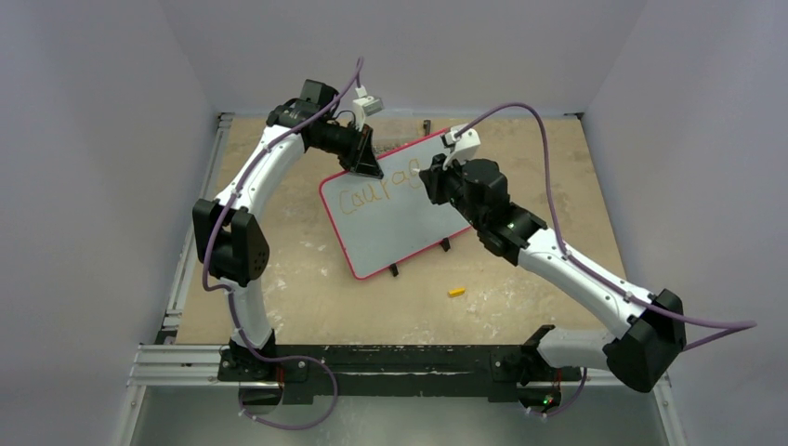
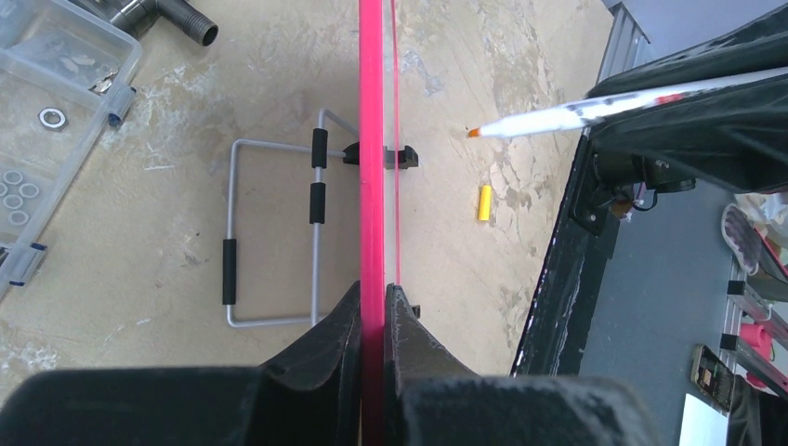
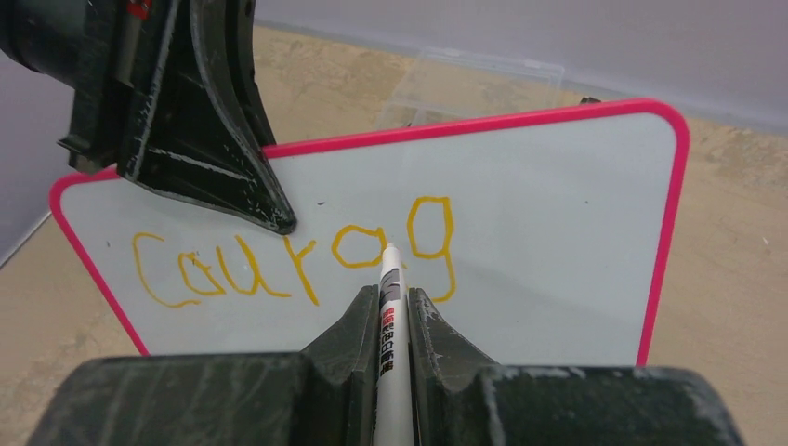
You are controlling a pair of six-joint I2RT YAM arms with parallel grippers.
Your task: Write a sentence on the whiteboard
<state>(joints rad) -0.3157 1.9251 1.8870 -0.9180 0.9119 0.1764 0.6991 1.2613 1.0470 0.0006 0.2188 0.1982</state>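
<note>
At the middle of the sandy-brown, scuffed worktop (image 1: 307,297), a flat rounded-corner whiteboard (image 1: 404,223) with a glossy pale grey face and a thin red-pink rim stands tilted. Its long sides run from 8 o'clock to 2 o'clock in the overhead view, and small black clips show along its near edge.

The left arm's black fingers (image 1: 364,167) come in from 11 o'clock and are closed onto the board's far long edge. The left wrist view looks straight down that edge, with the red rim pinched tight between the two fingers (image 2: 373,307). Behind the board in that view is a grey wire stand (image 2: 275,232) with black sleeves. A clear plastic box (image 2: 56,84) holding small metal washers lies at 10 o'clock.

The orange-yellow handwritten lettering (image 3: 297,262) runs in one line across the upper part of the face and reads "courag". It starts near the left fingers and ends by the right ones.

The right arm's fingers (image 1: 435,178) reach in from 4 o'clock and are clamped on a slim white marker pen (image 3: 391,372) with an orange tip, which points at the board just beside the "g". Seen from the left wrist, the pen tip (image 2: 474,133) stands a little off the face, not touching it.

A small yellow cap (image 1: 456,292) lies on the worktop at 5 o'clock from the board, well apart from it.
</note>
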